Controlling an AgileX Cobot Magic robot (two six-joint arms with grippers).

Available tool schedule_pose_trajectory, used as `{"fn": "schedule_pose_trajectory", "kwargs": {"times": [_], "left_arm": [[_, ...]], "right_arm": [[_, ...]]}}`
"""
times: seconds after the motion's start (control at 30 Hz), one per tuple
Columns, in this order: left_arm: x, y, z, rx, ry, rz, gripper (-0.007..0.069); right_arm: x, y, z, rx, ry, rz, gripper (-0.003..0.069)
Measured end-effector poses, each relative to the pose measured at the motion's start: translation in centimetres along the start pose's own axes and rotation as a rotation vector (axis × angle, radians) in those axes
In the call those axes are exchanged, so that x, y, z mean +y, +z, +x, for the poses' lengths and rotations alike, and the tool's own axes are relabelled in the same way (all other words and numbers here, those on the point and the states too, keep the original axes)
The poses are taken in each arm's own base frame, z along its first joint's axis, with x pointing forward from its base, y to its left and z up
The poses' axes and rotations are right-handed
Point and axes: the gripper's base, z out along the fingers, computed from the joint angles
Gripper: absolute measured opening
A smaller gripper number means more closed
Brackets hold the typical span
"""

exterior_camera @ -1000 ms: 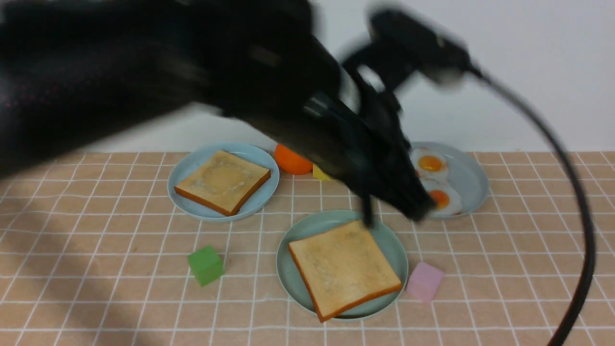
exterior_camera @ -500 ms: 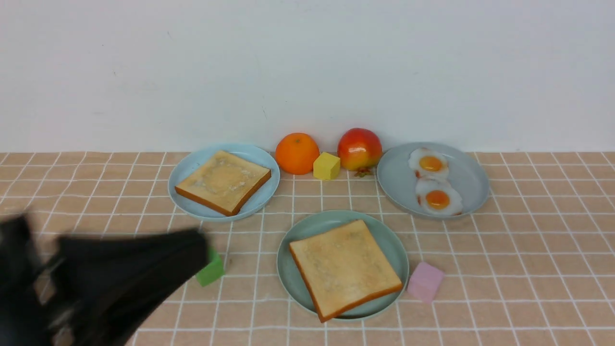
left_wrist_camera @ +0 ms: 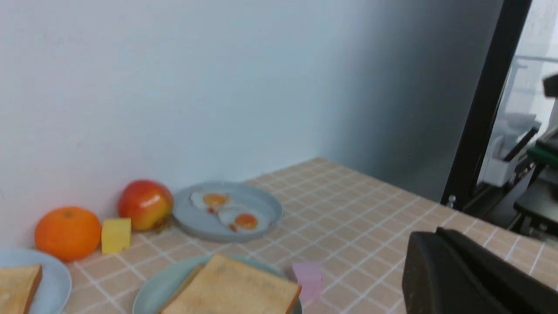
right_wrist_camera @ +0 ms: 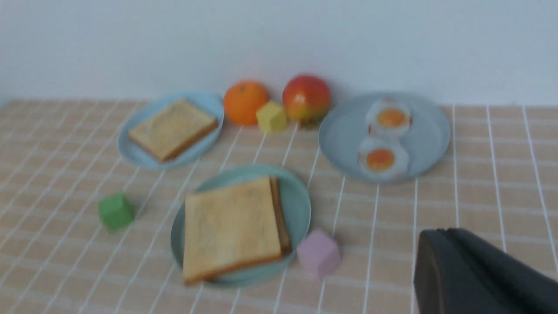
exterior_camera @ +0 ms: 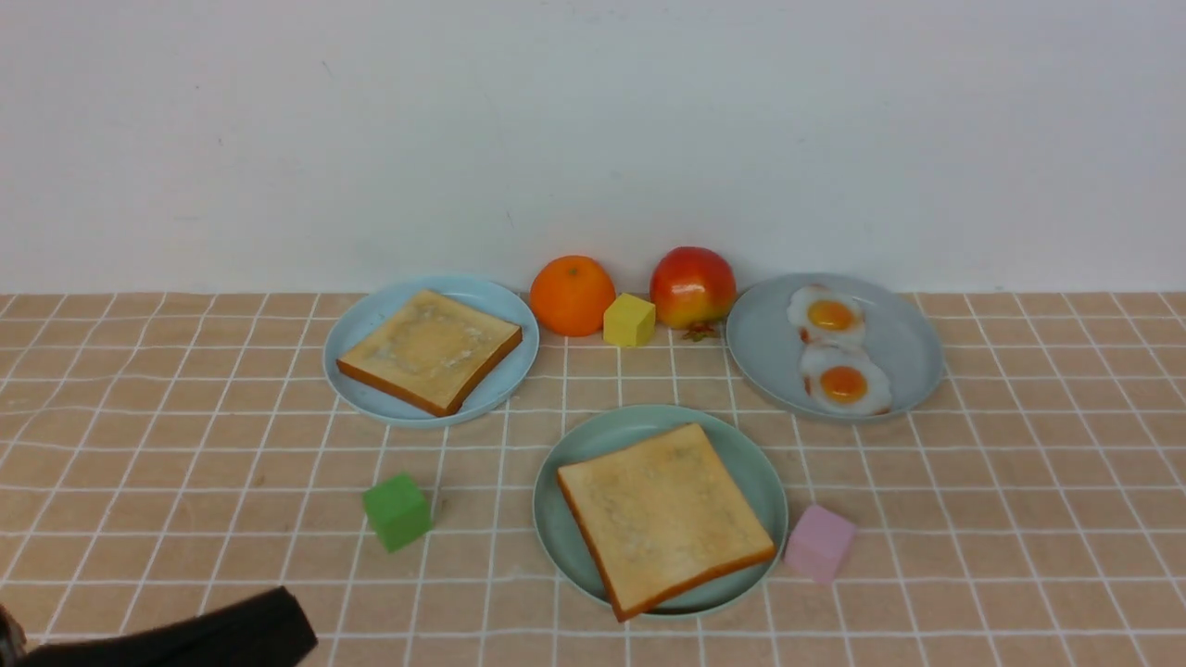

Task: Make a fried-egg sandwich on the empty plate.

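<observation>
"Grid-patterned tabletop (exterior_camera: 1019, 537) before you; where is your sandwich?"

"Your stacked toast slices (exterior_camera: 665, 519) lie on the mint-green plate (exterior_camera: 563, 547), well apart from both your grippers; any filling is hidden."

"State of your pincers?"

"Your left gripper (left_wrist_camera: 438, 233) is pressed together; your right gripper (right_wrist_camera: 442, 233) is likewise pressed together."

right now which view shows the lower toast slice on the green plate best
The right wrist view: the lower toast slice juts out along one side beneath the upper slice. The left wrist view shows just a narrow strip of it behind the top one; in the front view the upper slice hides it.
</observation>
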Motion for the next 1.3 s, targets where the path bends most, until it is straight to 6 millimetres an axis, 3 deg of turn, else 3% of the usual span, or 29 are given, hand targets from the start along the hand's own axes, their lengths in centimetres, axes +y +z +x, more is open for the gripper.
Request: {"fn": "schedule_pose_trajectory", "kwargs": {"times": [0.2,0.47,0.73,1.03,1.3], "left_arm": [[0.0,0.0,0.5,0.051,0.0,-0.001,-0.0013],[0.0,0.0,0.8,0.083,-0.003,-0.001,-0.0013],[0.0,0.0,0.8,0.089,-0.007,-0.002,-0.0013],[0.0,0.0,0.9,0.093,-0.007,-0.002,-0.0013],[0.0,0.0,0.9,0.098,-0.008,-0.003,-0.0007]], "right_arm": [[-1.1,2.1,1.6,-0.115,0.039,0.028,0.0006],[-1.9,3.5,4.6,-0.04,0.052,0.052,0.0013],[-3.2,3.3,7.2,-0.074,-0.166,0.149,0.0002],[-5.1,3.5,16.0,-0.067,-0.13,0.216,-0.0006],[-5.2,3.4,16.6,0.0,-0.132,0.223,-0.0006]]}}
